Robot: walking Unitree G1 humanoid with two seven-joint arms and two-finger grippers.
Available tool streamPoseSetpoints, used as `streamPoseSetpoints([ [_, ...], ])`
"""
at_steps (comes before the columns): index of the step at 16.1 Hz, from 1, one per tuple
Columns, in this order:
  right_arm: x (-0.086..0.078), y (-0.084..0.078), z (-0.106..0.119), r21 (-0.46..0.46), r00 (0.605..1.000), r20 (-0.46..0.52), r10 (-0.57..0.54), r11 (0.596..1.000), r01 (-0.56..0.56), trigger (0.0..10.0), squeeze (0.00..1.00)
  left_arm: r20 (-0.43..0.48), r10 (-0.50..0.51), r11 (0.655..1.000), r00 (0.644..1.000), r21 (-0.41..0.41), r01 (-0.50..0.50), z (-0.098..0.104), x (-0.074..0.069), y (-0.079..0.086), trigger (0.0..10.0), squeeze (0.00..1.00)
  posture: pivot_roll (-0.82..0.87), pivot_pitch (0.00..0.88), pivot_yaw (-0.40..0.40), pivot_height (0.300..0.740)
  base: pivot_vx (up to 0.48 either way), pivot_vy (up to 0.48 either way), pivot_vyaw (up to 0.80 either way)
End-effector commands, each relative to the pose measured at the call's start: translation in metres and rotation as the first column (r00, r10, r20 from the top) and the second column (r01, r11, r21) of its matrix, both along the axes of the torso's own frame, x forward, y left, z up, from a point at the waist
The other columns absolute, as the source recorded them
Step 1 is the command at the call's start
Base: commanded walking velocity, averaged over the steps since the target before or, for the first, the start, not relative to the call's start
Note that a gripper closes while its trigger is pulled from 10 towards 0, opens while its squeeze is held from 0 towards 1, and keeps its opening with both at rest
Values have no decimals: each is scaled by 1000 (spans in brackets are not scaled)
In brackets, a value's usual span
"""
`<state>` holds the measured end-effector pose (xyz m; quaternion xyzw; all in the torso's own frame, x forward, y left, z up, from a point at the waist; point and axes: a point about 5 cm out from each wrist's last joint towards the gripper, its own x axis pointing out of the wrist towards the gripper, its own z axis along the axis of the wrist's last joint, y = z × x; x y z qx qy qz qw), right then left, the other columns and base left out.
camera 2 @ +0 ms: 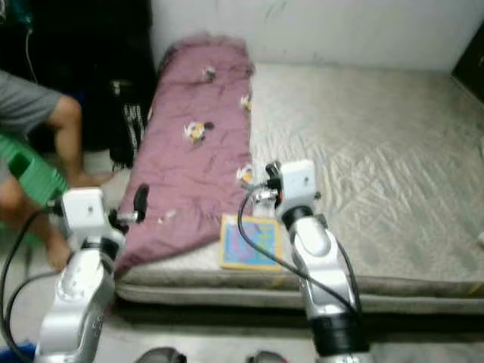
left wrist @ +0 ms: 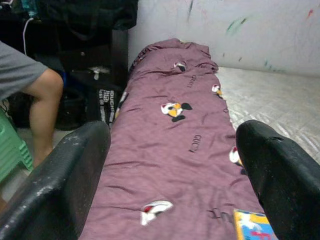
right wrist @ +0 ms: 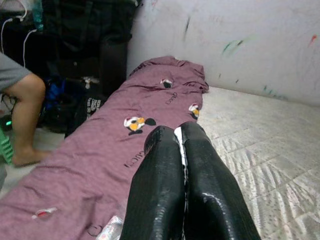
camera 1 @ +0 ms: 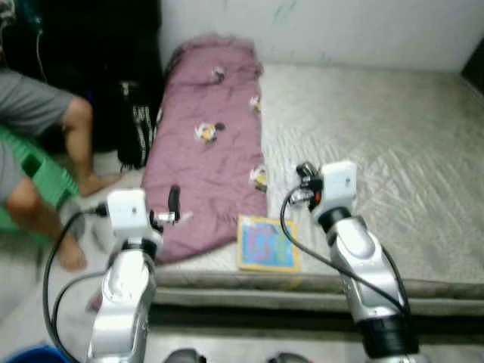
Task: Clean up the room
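A long purple blanket (camera 1: 208, 144) with small cartoon prints lies along the left side of a grey quilted mattress (camera 1: 378, 136). At the mattress's front edge, just right of the blanket's near end, a colourful book (camera 1: 266, 243) lies flat. My left gripper (camera 1: 175, 206) hovers over the blanket's near left corner, its fingers (left wrist: 75, 170) spread wide open with nothing between them. My right gripper (camera 1: 305, 178) is held above the mattress just behind the book; its fingers (right wrist: 165, 170) are pressed together and point along the blanket.
A person (camera 1: 45, 113) sits on a green stool (camera 1: 38, 178) on the floor left of the mattress, bare feet near its corner. A black bag (camera 1: 136, 125) stands between the person and the blanket. A white wall (camera 1: 318, 26) runs behind the mattress.
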<state>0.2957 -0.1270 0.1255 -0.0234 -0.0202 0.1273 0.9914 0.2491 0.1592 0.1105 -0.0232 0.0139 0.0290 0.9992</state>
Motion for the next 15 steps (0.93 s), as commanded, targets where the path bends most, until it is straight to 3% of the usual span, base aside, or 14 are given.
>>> streamPoseSetpoints([
  [1,4,11,11,7,999,43,33,999,-33,10000,0,11,25,1000,1000,13,-25,4,2,8,10000,0,-21,0,-18,740,0,480,0],
  [7,7,13,16,9,997,69,43,999,-43,10000,0,49,35,999,998,35,-37,10,2,9,10000,0,-26,0,-14,740,0,429,0],
  [15,6,14,16,-7,996,71,59,998,-58,10000,0,29,22,1000,999,21,-23,8,1,6,10000,0,-26,0,-15,740,0,0,766],
])
